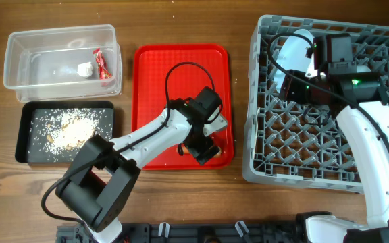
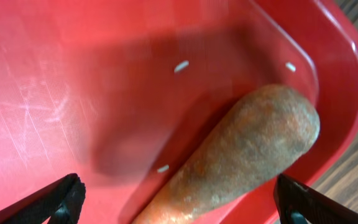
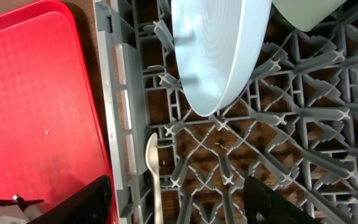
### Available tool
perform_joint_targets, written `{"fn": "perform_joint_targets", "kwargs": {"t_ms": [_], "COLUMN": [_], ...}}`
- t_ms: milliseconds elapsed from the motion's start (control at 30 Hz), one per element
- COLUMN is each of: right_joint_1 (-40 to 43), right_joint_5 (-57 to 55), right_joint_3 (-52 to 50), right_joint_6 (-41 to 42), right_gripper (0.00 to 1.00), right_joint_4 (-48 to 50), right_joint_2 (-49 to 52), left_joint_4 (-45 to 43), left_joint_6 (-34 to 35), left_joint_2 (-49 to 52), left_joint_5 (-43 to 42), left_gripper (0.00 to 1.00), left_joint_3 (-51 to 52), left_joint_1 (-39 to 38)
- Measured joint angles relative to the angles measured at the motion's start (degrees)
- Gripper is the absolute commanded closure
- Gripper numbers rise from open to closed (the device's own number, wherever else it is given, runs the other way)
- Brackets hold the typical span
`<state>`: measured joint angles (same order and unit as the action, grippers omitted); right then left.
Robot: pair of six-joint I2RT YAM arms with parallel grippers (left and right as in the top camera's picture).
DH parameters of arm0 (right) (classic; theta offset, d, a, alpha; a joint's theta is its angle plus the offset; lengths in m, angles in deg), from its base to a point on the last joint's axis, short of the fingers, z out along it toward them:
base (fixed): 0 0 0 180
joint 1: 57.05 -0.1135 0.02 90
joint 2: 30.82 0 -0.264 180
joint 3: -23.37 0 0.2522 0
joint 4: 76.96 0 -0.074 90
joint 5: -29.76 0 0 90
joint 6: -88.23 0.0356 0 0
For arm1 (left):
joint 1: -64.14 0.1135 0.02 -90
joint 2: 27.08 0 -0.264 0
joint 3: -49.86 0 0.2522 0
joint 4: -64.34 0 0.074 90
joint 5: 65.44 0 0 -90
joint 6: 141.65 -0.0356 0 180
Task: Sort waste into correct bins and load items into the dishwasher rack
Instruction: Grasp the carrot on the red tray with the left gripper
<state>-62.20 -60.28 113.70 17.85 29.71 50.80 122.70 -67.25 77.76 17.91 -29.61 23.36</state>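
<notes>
Our left gripper (image 2: pixel 179 198) hangs open just over the carrot (image 2: pixel 241 155), which lies in a corner of the tray (image 2: pixel 55 74), its long axis slanting across the gap between the jaws. Our right gripper (image 3: pixel 179 202), open and empty, is well apart over the rack (image 3: pixel 114 124).

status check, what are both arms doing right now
Left gripper open, fingers either side of carrot on red tray. Right gripper open, empty, over rack. Nothing blocking the carrot.
</notes>
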Motion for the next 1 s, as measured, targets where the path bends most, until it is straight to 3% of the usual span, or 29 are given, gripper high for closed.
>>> {"fn": "perform_joint_targets", "kwargs": {"t_ms": [867,1000], "right_joint_1": [0.0,0.0], "right_joint_5": [0.0,0.0], "right_joint_3": [0.0,0.0], "right_joint_6": [0.0,0.0], "right_gripper": [0.31,0.31], "right_joint_4": [-0.5,-0.7], "right_joint_2": [0.0,0.0], "left_joint_4": [-0.6,-0.7], "left_joint_6": [0.0,0.0], "left_joint_2": [1.7,2.3], "left_joint_5": [0.0,0.0], "left_gripper": [0.05,0.13], "left_joint_3": [0.3,0.2], "left_joint_1": [0.0,0.0]}}
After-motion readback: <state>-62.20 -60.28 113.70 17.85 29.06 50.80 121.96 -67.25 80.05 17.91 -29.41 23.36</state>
